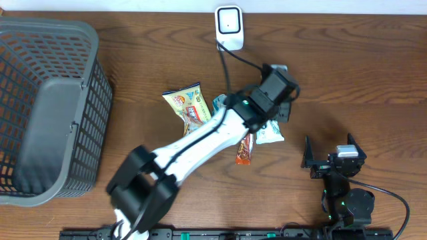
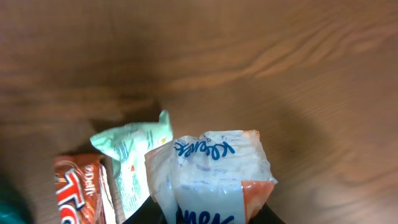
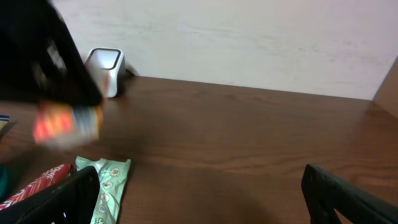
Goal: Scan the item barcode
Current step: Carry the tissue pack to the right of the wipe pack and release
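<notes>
Left wrist: left gripper (image 2: 205, 218) pinching tissue pack (image 2: 211, 174)
Pack looks lifted off table (image 1: 347, 67), over the snacks (image 1: 190, 107), short of scanner (image 1: 229, 27); right gripper (image 1: 330, 155) off to the right of the snacks, jaws wide apart

A grey mesh basket (image 1: 47, 107) stands on the worktop (image 1: 360, 80), well apart to the left of the left tool (image 1: 279, 97). A yellow snack bag (image 1: 187, 103), a red bar (image 1: 244, 150) and a green packet (image 1: 270, 133) lie near it.
</notes>
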{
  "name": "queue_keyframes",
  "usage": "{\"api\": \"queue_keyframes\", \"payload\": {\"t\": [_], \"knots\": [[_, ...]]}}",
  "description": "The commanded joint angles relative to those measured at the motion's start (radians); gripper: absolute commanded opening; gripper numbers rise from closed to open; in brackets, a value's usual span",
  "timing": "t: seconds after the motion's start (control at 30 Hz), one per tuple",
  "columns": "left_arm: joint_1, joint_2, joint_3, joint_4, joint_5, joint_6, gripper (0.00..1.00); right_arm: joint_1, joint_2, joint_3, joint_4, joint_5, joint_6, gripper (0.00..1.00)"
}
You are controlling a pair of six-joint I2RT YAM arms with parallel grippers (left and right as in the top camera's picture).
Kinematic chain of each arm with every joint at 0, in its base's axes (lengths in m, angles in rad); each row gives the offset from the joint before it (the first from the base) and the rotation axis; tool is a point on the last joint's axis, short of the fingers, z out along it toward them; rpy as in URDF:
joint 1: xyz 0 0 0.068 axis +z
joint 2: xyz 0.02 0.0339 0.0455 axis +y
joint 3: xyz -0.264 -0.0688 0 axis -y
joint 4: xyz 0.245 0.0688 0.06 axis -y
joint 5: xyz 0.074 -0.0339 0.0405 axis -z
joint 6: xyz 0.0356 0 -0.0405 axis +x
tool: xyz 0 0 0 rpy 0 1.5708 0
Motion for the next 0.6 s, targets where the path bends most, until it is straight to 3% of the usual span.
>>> {"api": "queue_keyframes", "payload": {"t": [0.0,0.2,0.37,0.57], "knots": [[-0.011,0.077,0.008,-0.005,-0.048,-0.012,0.17,-0.003,-0.005,-0.001,-0.004,-0.002,0.002,0.99],[-0.037,0.147,0.008,-0.008,-0.048,-0.011,0.17,-0.003,-0.005,-0.001,-0.004,-0.002,0.002,0.99],[-0.039,0.135,0.008,-0.009,-0.048,-0.011,0.55,-0.003,-0.005,-0.001,-0.004,-0.002,0.002,0.99],[-0.039,0.08,0.008,-0.028,-0.049,0.048,0.88,-0.003,-0.005,-0.001,-0.004,-0.002,0.002,0.99]]}}
